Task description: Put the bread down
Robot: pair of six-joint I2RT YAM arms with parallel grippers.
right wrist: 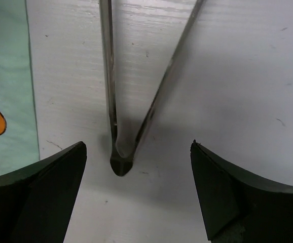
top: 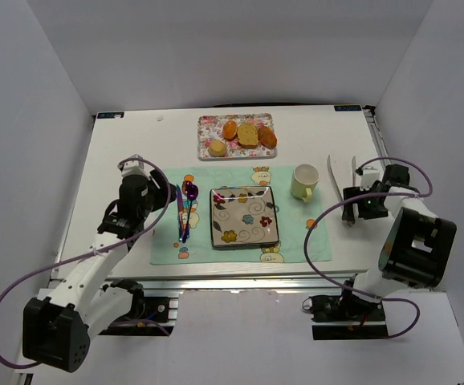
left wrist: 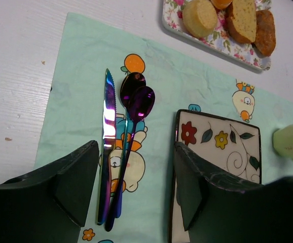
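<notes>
Top view: bread (top: 248,134) sits in a sideways row on the far tray (top: 208,128) | my left gripper (left wrist: 136,187) part open, empty, over knife (left wrist: 107,136) | my right gripper (right wrist: 136,192) wide open, empty, over tongs (right wrist: 131,101)

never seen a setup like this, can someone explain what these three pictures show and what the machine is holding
Two white robot arms stand at a table's near edge. One picture looks down from above; the other two come from cameras on each wrist. On the pale green placemat lie a square flowered plate and shiny purple cutlery. Behind sits a floral tray of bread pieces; a pale green mug stands nearby. The left hand hangs open above the cutlery; the right hand hangs open over metal tongs. Nothing is held.
</notes>
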